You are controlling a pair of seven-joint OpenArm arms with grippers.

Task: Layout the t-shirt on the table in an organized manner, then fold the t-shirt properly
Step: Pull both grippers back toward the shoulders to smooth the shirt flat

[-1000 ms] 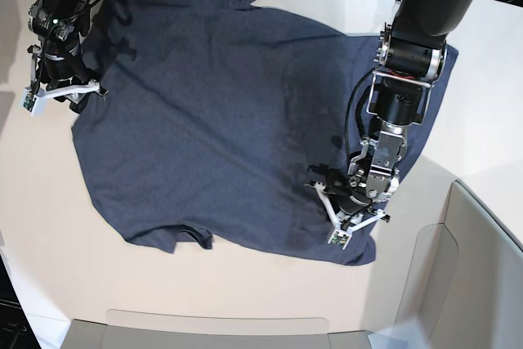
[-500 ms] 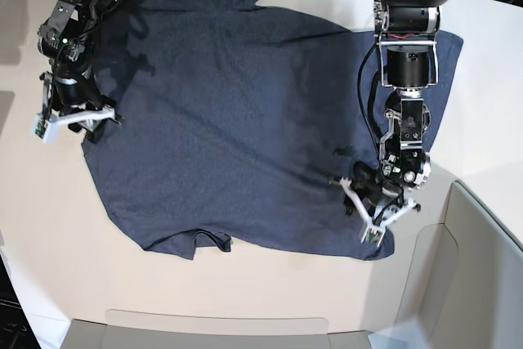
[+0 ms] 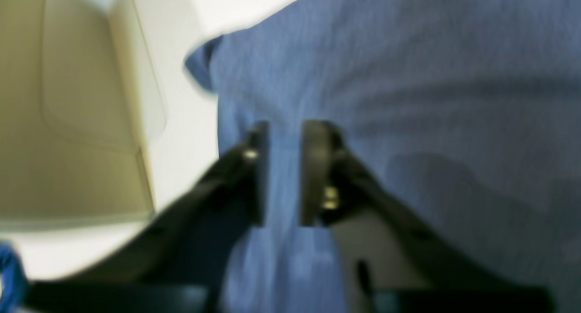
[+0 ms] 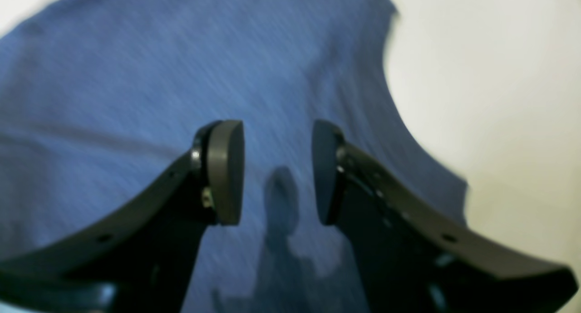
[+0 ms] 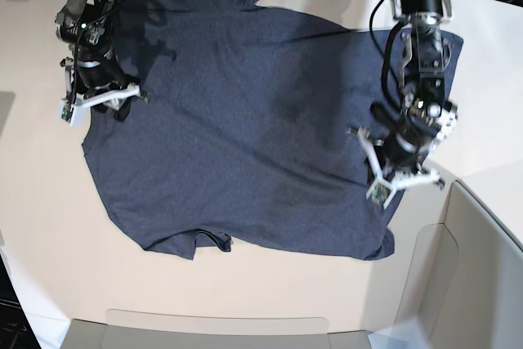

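Observation:
The dark navy t-shirt lies spread over the off-white table, with one sleeve folded at its near edge. My left gripper hovers over the shirt's right part, beyond the near-right corner. In the left wrist view the left gripper has its jaws a narrow gap apart, with the t-shirt blurred beneath and nothing pinched. My right gripper stands at the shirt's left edge. In the right wrist view this right gripper is open over the t-shirt, with only its shadow between the pads.
Translucent grey bin walls stand at the near right and along the front edge. The bin also shows beside the shirt's corner in the left wrist view. Bare table lies past the shirt's edge. Cables hang behind the table.
The shirt has been drawn rightward and lies flatter. My left gripper let go of the near-right corner and moved up and away. My right gripper moved right along the left edge.

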